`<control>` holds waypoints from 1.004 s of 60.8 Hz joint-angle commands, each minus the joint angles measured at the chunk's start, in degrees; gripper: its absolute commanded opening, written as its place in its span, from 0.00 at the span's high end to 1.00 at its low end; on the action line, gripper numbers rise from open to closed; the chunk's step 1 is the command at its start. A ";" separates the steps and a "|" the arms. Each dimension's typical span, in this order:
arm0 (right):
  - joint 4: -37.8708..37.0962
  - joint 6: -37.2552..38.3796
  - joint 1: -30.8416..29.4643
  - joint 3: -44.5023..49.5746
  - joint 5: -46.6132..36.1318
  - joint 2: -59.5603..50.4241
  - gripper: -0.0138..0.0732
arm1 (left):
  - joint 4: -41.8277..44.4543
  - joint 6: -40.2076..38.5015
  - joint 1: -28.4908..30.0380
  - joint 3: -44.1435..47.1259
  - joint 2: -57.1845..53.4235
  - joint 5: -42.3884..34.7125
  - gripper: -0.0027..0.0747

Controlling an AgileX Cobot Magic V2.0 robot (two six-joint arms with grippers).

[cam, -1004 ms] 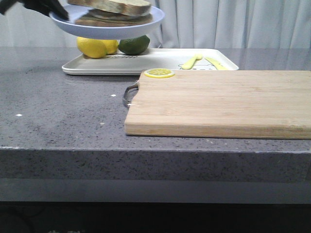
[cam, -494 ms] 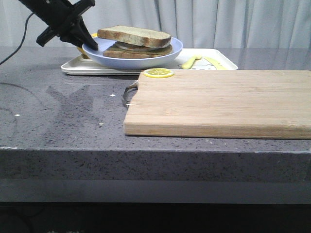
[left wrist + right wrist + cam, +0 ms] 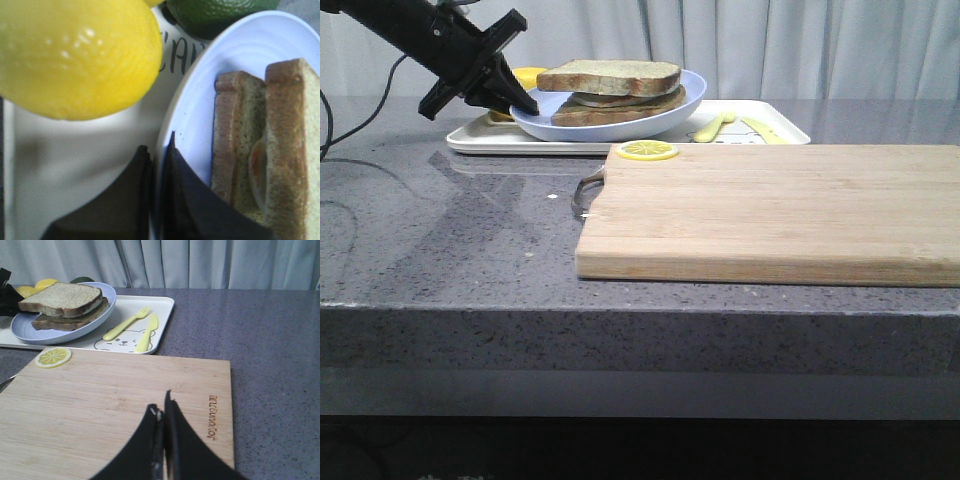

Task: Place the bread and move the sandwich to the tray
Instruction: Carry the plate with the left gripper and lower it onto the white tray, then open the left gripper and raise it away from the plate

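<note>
Since lifting soft slices directly would squash them, carried by its dish instead: from the front, seen pinched at the near-left rim of the blue plate (image 3: 620, 125) by the left hand (image 3: 523, 104), narrow and clamped on that edge. Tilted slightly, with the sandwich (image 3: 620, 102) stacked inside and the plain bread (image 3: 610, 77) already lying on top as a lid. Held low over the left part of the white tray (image 3: 780, 135), just in front of a lemon (image 3: 527, 76); cannot tell whether touching the tray yet. Judged close to finished, with only setting down and letting go left. Kept clear of the cutting board (image 3: 770, 210) and the lemon slice (image 3: 647, 150) at its corner.

From the left wrist, shown gripping with one finger under and one over the plate rim (image 3: 240, 55), the left hand (image 3: 157, 150) almost fully closed because of the thin edge. Squeezed in beside the lemon (image 3: 75, 55) and near an avocado (image 3: 215, 12), so little room for drifting sideways without nudging fruit. Sandwich (image 3: 265, 150) well inside the rim, safe from the fingers.

From the right wrist, parked above the cutting board (image 3: 100, 405): right hand (image 3: 162, 407) with fingers pressed together, holding nothing, well apart from the plate (image 3: 30, 330). Probably kept back to leave the tray (image 3: 160, 325) free, with fork (image 3: 125, 325) and knife (image 3: 147, 335) lying on its other half.
</note>
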 commanded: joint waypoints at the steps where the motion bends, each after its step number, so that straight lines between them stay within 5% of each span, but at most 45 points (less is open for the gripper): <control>1: -0.03 -0.04 -0.28 -1.62 -4.23 0.16 0.91 | -5.44 -0.21 -0.26 -2.27 -4.76 -4.09 0.99; 16: -0.03 -0.04 -0.28 -1.62 -4.23 0.16 0.91 | -4.85 -0.21 -0.52 -2.27 -4.38 -2.55 0.95; 35: -0.03 -0.04 -0.28 -1.62 -4.30 0.16 0.91 | -4.59 -0.21 -0.60 -2.61 -4.38 -2.46 0.59; 61: -0.03 -0.04 -0.28 -1.62 -4.30 0.16 0.91 | -4.23 -0.72 1.92 -17.86 -4.49 2.79 0.62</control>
